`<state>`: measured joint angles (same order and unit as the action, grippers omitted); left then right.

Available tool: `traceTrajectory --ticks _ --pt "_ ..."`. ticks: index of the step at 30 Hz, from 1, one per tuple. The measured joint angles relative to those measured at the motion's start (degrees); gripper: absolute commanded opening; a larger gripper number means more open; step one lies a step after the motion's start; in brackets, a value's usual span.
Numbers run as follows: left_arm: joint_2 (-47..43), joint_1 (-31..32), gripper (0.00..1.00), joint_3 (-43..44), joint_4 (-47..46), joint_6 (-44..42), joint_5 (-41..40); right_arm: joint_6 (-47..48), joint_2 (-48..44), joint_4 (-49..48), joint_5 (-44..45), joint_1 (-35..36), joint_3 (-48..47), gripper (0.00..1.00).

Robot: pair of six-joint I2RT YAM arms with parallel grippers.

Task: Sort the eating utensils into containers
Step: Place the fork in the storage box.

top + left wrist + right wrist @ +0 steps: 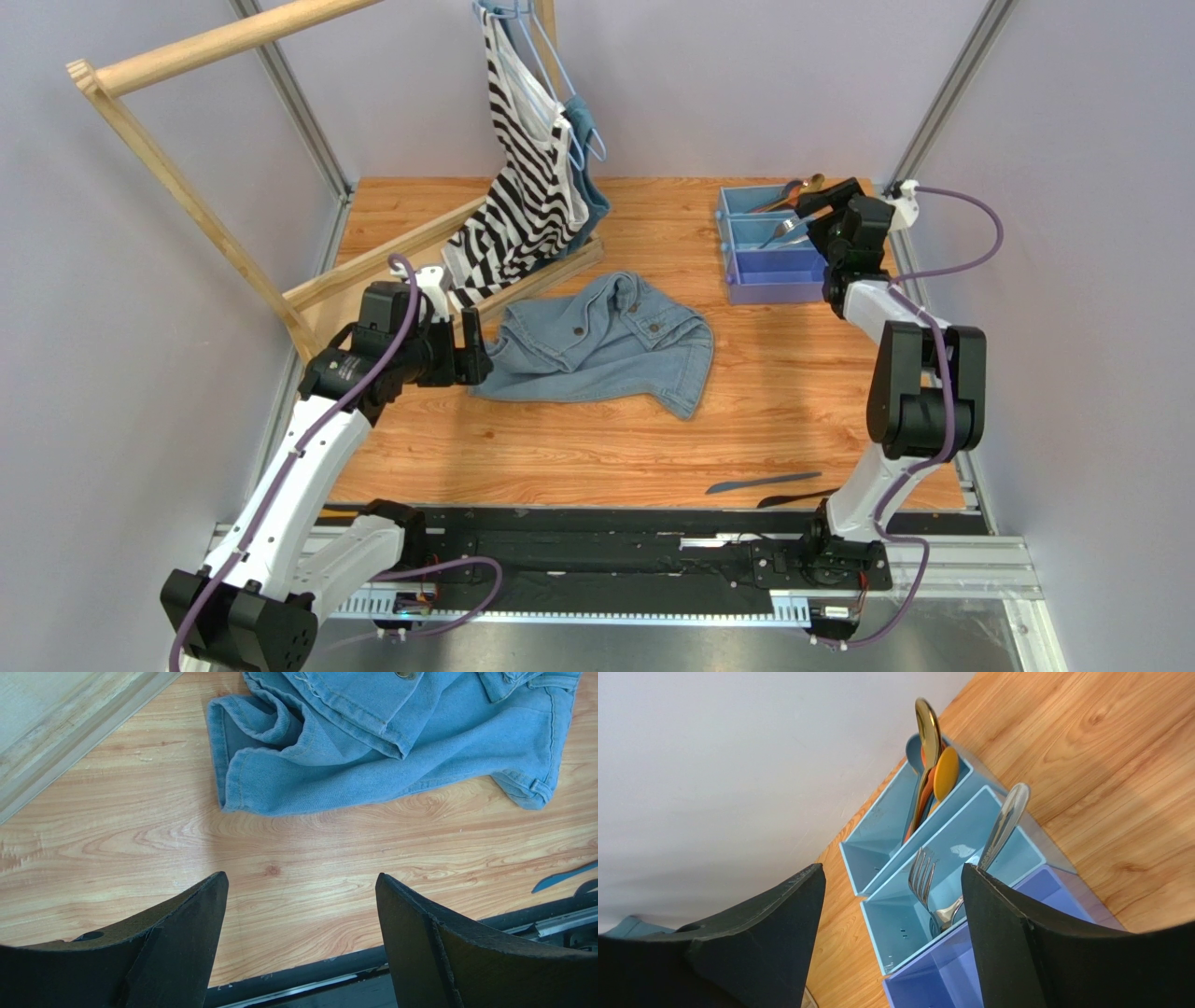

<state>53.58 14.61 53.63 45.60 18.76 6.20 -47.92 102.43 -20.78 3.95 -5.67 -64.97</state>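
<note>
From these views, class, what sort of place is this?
Likely a robot lab test cell: plain grey walls on aluminium posts enclose a wooden table, and two robot arms are bolted to a rail.

Pale sky-blue moulded plastic tray (pixel 878 836), two compartments light blue and the third a deeper violet-blue. Shiny gold metal spoon (pixel 926 724), glossy orange spoon (pixel 946 773) and bright silver steel fork (pixel 922 875). Faded mid-blue denim garment (pixel 603 343) with paler seams; black-and-white zebra-striped fabric top (pixel 526 182); slim dark blue knife (pixel 758 483). Warm orange-brown wooden tabletop (pixel 786 378) with darker streaked grain, against plain pale grey walls (pixel 701 84)
</note>
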Motion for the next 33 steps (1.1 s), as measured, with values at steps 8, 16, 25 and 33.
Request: traceTrajectory --ticks 8,16,25,33 --pt "0.0 0.8 0.86 0.0 0.0 0.0 -0.7 1.3 -5.8 1.4 3.1 -0.9 1.0 0.76" --pt "0.4 1.2 0.86 0.0 0.0 0.0 -0.9 -0.3 -1.8 1.3 -2.8 -3.1 -1.5 0.68" --pt "1.1 1.4 0.86 0.0 0.0 0.0 -1.2 -4.2 9.7 2.2 -14.2 -4.6 -5.9 0.57" --pt "1.2 1.4 0.86 0.0 0.0 0.0 -1.4 -6.3 13.4 1.3 -20.7 -4.6 -8.6 0.23"
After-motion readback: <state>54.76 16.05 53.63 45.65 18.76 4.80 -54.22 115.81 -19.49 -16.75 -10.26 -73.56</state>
